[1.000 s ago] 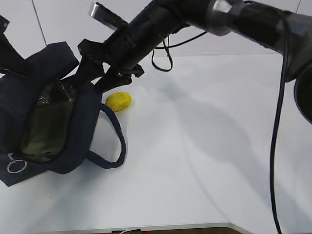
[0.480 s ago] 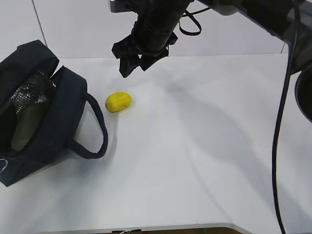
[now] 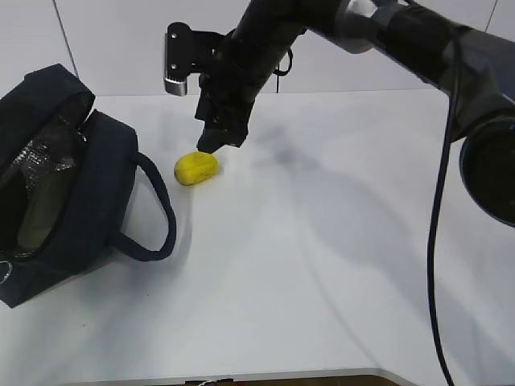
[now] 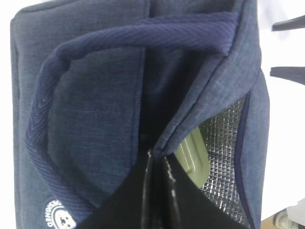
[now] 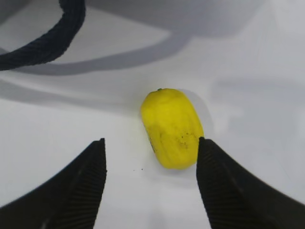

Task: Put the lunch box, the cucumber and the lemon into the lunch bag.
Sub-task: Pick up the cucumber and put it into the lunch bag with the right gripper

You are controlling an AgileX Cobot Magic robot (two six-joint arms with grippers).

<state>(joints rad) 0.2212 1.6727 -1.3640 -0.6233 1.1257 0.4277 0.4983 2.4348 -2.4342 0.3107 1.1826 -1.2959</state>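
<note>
The right gripper (image 5: 150, 179) hangs over a white table (image 3: 338, 241) with its jaws spread wide and empty, poised just above the lemon (image 5: 172, 128), which lies on the tabletop between the black fingers (image 5: 78, 183) but nearer the right-hand one. Beside the fruit curls a loop handle (image 3: 153, 213) of the navy lunch bag (image 3: 76, 201), standing open at the table's left edge, silver lining showing. The left gripper (image 4: 155, 191), jaws pressed together, sits against the bag's rim; a pale green lid (image 4: 190, 152) of the lunch box shows inside.
</note>
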